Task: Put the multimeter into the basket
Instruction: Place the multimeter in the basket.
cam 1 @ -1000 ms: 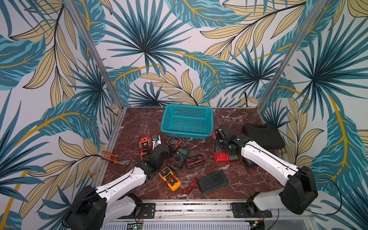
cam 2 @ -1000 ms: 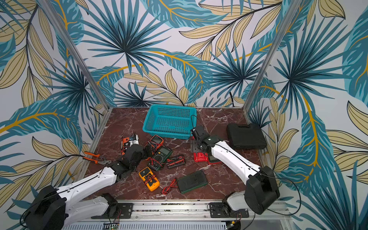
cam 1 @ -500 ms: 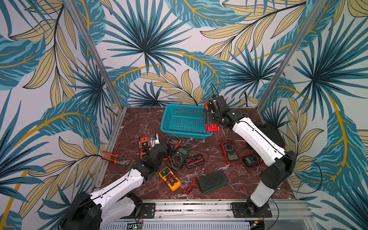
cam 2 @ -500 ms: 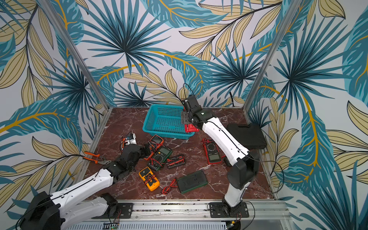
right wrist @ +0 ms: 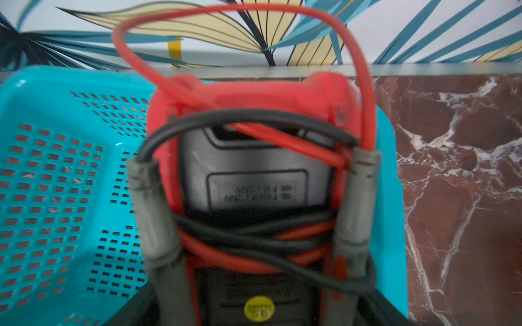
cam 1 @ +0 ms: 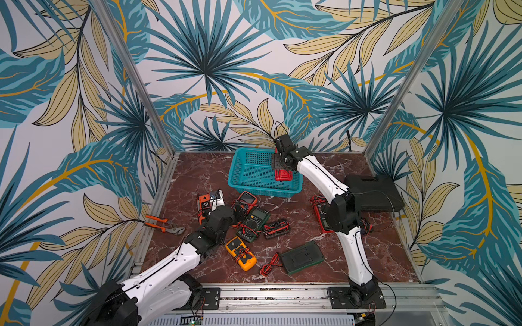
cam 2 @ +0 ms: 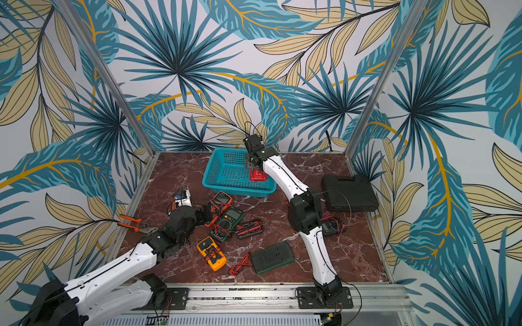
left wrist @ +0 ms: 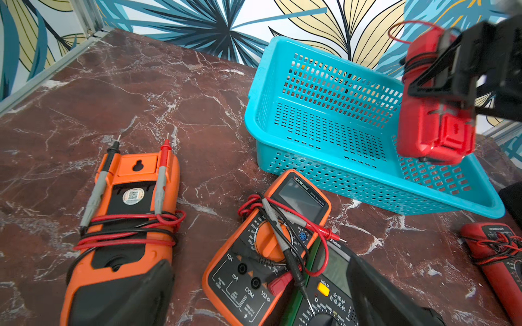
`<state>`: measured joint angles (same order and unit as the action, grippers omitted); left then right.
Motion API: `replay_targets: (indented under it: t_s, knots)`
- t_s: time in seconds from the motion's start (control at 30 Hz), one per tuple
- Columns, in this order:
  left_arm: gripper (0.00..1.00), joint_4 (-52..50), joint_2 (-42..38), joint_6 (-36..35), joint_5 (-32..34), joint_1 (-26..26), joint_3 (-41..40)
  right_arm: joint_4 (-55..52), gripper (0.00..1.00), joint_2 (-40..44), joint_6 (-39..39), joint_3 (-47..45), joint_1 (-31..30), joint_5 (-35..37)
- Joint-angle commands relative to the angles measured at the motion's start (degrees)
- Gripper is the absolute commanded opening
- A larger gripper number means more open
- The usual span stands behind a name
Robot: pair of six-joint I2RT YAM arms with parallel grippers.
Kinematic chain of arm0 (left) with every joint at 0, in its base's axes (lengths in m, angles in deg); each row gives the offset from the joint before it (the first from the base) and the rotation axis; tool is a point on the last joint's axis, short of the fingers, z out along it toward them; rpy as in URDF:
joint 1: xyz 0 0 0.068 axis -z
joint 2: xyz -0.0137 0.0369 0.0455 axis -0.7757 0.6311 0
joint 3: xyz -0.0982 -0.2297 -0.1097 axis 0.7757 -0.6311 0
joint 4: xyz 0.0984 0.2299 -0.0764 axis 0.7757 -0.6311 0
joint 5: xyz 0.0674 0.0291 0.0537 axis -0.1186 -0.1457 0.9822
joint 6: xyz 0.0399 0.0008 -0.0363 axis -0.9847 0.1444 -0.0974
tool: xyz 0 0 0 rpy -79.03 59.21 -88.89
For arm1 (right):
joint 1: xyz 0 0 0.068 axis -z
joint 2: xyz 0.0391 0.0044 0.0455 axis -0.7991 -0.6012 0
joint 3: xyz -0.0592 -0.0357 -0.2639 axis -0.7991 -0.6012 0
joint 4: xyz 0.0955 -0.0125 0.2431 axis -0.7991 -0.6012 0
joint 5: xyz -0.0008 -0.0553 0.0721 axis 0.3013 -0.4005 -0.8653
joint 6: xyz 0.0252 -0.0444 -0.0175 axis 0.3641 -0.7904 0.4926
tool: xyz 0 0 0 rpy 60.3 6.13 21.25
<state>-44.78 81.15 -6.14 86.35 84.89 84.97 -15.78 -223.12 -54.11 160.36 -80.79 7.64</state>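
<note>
There is one basket [cam 1: 233, 172], one black case [cam 1: 372, 192] and one pair of pliers [cam 1: 161, 224]. I count seven meters: a red meter [cam 1: 283, 175] and another red meter [cam 1: 320, 210], an orange meter [cam 1: 202, 201] and another orange meter [cam 1: 246, 199], one yellow meter [cam 1: 240, 253], one dark green meter [cam 1: 252, 223] and one black meter. There is one green box [cam 1: 302, 256]. One black thing [cam 2: 332, 227] with red wires is too small to tell.

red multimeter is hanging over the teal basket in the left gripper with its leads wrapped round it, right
One slip: the right gripper, not the left, holds the red multimeter over the teal basket, leads wrapped round it. Both top views show this. The left gripper is open and holds nothing.
</note>
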Motion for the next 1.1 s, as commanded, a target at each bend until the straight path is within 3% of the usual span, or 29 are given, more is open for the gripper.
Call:
replay_targets:
  t_s: [0.0, 0.47, 0.87, 0.93, 1.07]
  knots:
    - [1.00, -0.9, -0.8, 0.2, 0.1, -0.3, -1.2, 2.1, 0.02, 0.9, 2.4, 0.9, 0.6, 0.9]
    - [1.00, -1.9, -0.4, 0.5, 1.0, -0.3, -1.1, -0.3, 0.06, -3.2, 5.7, -3.7, 1.9, -0.7]
    - [1.00, -1.6, -0.3, 0.5, 1.2, -0.2, -1.1, -2.9, 0.16, -6.3, 2.5, -3.7, 5.6, -0.9]
    - [1.00, -1.5, -0.1, 0.6, 1.2, -0.2, -1.2, -3.5, 0.25, -6.5, 1.5, -3.7, 6.1, -1.7]
    - [1.00, -1.1, 0.2, 0.9, 1.2, -0.3, -1.2, -4.2, 0.67, -6.2, -0.9, -3.8, 6.3, -3.8]
